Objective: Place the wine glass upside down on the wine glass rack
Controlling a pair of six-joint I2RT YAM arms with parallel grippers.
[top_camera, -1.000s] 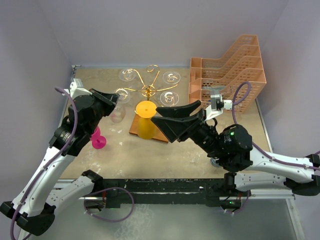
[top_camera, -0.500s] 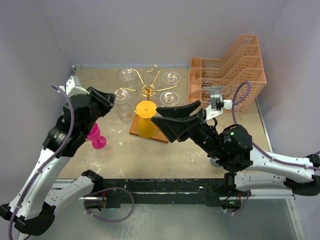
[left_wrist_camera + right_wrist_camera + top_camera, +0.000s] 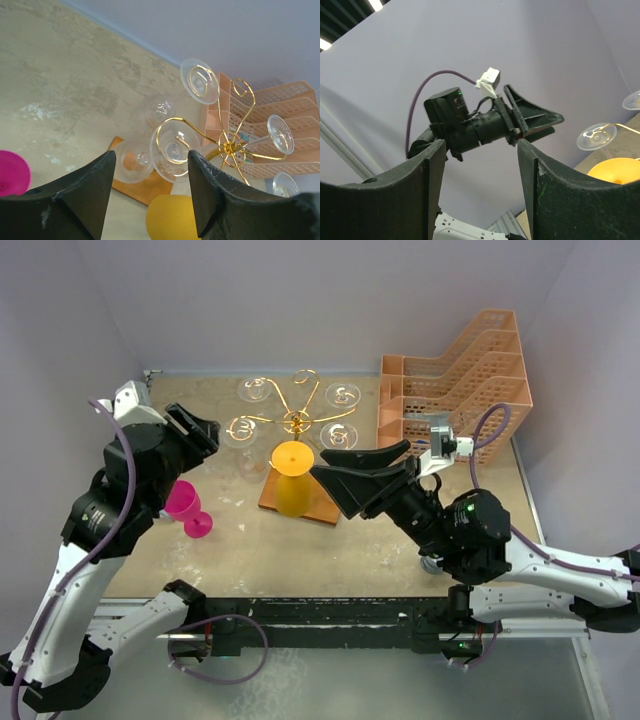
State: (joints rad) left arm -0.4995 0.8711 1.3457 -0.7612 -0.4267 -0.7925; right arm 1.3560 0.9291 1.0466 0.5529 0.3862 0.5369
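Observation:
The gold wire wine glass rack (image 3: 296, 421) stands on its brown wooden base (image 3: 318, 506) at mid-table. Clear wine glasses hang upside down from its curled arms. One wine glass (image 3: 243, 430) hangs on the left arm, its foot caught in the gold curl (image 3: 173, 150). My left gripper (image 3: 203, 434) is open just left of it, with nothing between its fingers (image 3: 151, 156). Right of the rack, my right gripper (image 3: 318, 464) hovers open and empty, pointing left; in its own view the right gripper (image 3: 480, 147) frames the left arm and the wall.
A yellow goblet hangs upside down from the rack's front arm. A pink goblet (image 3: 187, 508) sits on the table under the left arm. A peach lattice tray stack (image 3: 460, 380) fills the back right corner. Walls close in on the left and at the back.
My left gripper has opened and drawn back up and to the left, away from the clear glass, which stays hanging on the rack's left arm. The right arm has barely shifted.

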